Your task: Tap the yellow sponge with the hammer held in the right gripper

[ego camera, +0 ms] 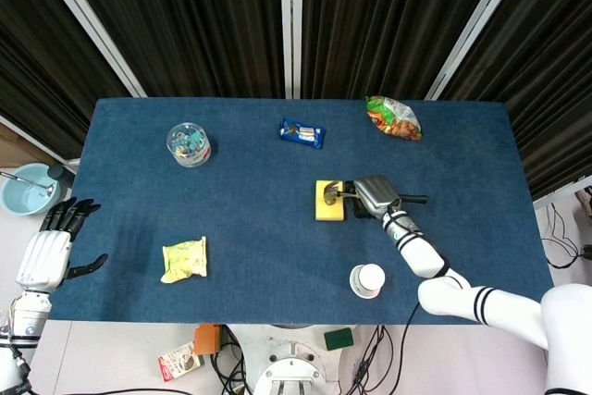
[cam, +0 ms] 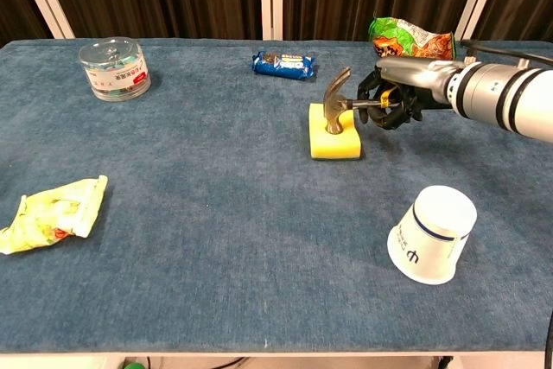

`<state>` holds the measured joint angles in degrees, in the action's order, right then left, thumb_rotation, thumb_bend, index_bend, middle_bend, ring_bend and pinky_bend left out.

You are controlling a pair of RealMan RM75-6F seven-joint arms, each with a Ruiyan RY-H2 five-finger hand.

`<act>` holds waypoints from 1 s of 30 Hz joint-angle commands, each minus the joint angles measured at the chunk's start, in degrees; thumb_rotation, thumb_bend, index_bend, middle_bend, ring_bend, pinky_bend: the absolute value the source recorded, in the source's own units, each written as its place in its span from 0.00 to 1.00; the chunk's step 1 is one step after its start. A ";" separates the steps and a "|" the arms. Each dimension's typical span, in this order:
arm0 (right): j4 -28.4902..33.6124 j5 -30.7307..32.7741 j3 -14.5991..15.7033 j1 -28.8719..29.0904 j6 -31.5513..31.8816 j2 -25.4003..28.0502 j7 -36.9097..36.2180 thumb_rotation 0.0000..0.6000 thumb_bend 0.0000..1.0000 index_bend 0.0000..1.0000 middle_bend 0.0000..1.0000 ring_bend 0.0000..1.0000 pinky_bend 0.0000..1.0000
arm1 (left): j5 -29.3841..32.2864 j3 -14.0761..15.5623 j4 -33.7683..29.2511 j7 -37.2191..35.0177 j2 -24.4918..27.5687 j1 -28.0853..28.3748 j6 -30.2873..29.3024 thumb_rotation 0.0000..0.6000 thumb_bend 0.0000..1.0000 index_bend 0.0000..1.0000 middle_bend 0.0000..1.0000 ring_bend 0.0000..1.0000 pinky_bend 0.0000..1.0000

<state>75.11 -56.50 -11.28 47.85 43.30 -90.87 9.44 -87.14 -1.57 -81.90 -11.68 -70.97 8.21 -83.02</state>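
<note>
The right hand point(cam: 390, 103) grips the hammer point(cam: 335, 103), its head pressing the yellow sponge point(cam: 336, 142) — a hard push could skid the sponge aside. The left hand point(ego camera: 46, 252) hangs open, empty.

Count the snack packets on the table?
3: a blue wrapped bar at the far centre, a green-orange chip bag at the far right, and a crumpled yellow packet at the near left. None seem hidden.
</note>
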 commanded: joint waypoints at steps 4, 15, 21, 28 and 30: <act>6.42 -3.14 -2.42 -2.63 4.70 6.21 -4.08 1.00 1.00 0.91 0.83 0.73 0.82 | -0.43 0.01 -0.17 -0.07 -0.04 -0.02 -0.36 1.00 0.15 0.17 0.13 0.04 0.08; -6.97 1.78 -2.70 -2.15 -0.65 0.98 -8.08 1.00 1.00 0.82 0.75 0.67 0.71 | -0.34 0.25 -0.45 0.63 -0.58 0.27 0.58 1.00 0.15 0.17 0.13 0.04 0.08; -18.07 1.69 -3.91 0.82 -4.59 -6.02 -10.62 1.00 1.00 0.73 0.65 0.57 0.57 | 0.13 0.22 -0.66 0.84 -0.31 0.17 0.81 1.00 0.15 0.17 0.13 0.04 0.08; -24.69 0.31 -4.32 1.68 -5.98 -9.86 -12.55 1.00 0.81 0.46 0.44 0.35 0.39 | 0.54 0.29 -0.15 0.36 -0.23 0.00 1.12 1.00 0.15 0.17 0.13 0.04 0.08; -24.84 0.23 -4.39 1.41 -6.14 -9.80 -12.82 1.00 0.69 0.37 0.38 0.29 0.35 | 0.46 0.30 -0.06 0.29 -0.27 0.03 1.14 1.00 0.15 0.17 0.13 0.04 0.08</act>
<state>50.34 -56.19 -15.60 49.30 37.24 -100.63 -3.30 -86.69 -1.27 -81.96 -11.39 -71.24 8.24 -81.88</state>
